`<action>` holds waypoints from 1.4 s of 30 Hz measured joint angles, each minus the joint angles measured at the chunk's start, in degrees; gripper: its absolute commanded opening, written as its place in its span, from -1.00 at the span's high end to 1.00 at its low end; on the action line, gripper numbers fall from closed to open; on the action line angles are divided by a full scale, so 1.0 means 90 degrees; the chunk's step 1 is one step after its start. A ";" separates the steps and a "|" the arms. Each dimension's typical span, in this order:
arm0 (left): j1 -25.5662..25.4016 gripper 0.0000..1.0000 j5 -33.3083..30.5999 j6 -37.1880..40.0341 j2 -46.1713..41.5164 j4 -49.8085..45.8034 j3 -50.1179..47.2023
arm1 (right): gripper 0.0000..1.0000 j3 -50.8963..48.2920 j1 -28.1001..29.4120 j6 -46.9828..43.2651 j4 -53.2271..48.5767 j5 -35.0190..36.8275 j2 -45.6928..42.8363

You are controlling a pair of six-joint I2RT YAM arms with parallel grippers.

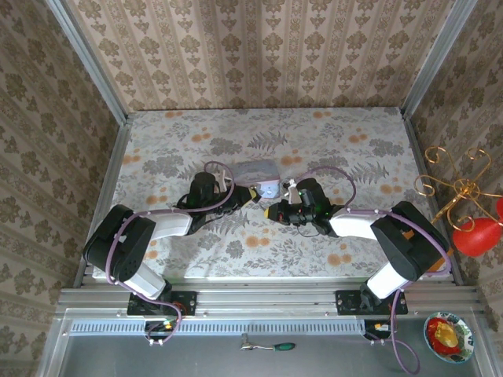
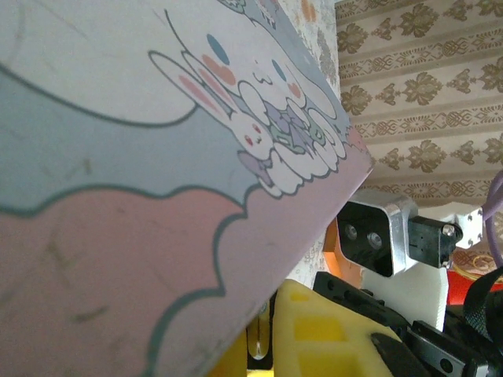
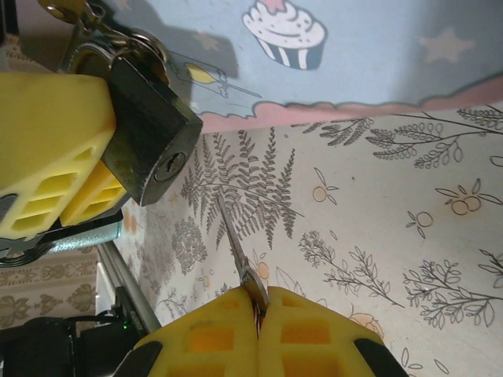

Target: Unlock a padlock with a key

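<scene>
Left tool [image 1: 250,196] and right tool [image 1: 273,210] meet tip to tip over the counter [image 1: 354,157] in the top view, beside the pale-blue tin [image 1: 255,169]. From the left wrist, that tin looms close. From the right wrist, the left tool clamps the dark padlock [image 3: 149,141] by its flat body beside the tin, keyhole [image 3: 169,166] facing the key [image 3: 236,247] pinched tight in the right tool; the lock looks dense, rigid and slick, the thin key apt to twist.

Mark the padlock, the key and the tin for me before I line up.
padlock [image 3: 149,126], right wrist view, dark body beside the keyhole.
key [image 3: 236,243], right wrist view, middle of the thin blade.
tin [image 2: 94,102], left wrist view, pale-blue part of its printed face.
</scene>
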 measured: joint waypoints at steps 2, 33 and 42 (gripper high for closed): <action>0.0032 0.94 0.0068 -0.0007 -0.0005 0.0000 -0.0034 | 1.00 0.0002 -0.0027 -0.0041 0.0005 -0.0085 0.0036; 0.0177 0.94 0.0542 -0.0427 -0.0005 0.0158 -0.0129 | 1.00 0.0012 -0.0311 0.0061 0.0607 -0.0787 0.0131; 0.0177 0.95 0.0563 -0.0500 -0.0005 0.0328 -0.0151 | 1.00 0.0034 -0.0420 0.0182 0.0777 -0.1030 0.0243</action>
